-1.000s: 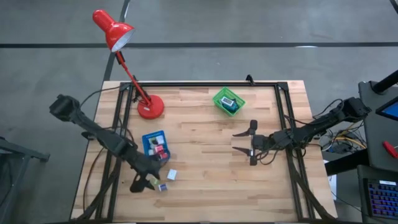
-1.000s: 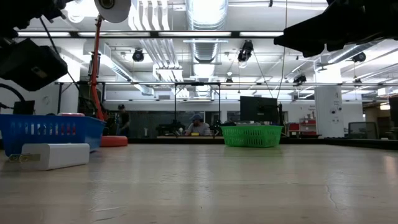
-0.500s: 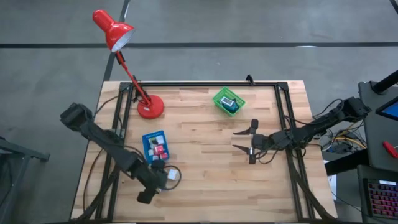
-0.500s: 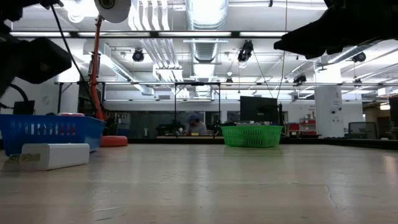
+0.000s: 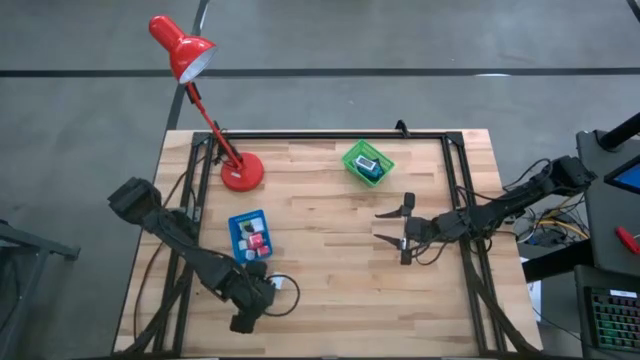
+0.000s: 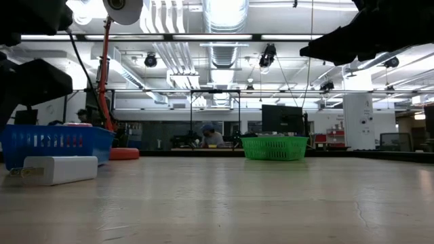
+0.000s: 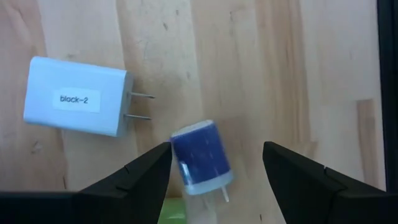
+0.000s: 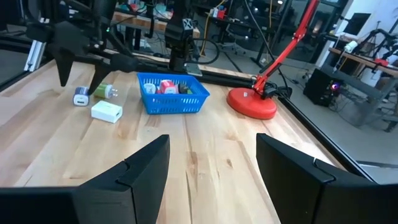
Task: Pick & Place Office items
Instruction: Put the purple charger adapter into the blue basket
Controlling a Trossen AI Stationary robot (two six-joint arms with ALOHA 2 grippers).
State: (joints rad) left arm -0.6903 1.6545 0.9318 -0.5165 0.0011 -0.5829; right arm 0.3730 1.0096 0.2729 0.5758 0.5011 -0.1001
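Now your left gripper [image 7: 214, 163] hovers, fingers spread, over the blue plug [image 7: 200, 154] lying beside the white charger [image 7: 76, 97] near the tray [image 5: 237, 222]. Descend off-centre and 1 finger clips it, rolling it away. Right gripper [image 5: 392, 226] idles spread, empty.

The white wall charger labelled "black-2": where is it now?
The white wall charger lies flat on the wooden table, near its front-left corner beside the blue-wrapped plug, just in front of the blue tray.

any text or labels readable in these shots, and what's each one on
"black-2": on a white sticker on the white plug-in charger lying on the table.
The blue-wrapped plug adapter between the left gripper's fingers shows no readable text.
Nothing legible on the blue tray or green basket: too small.
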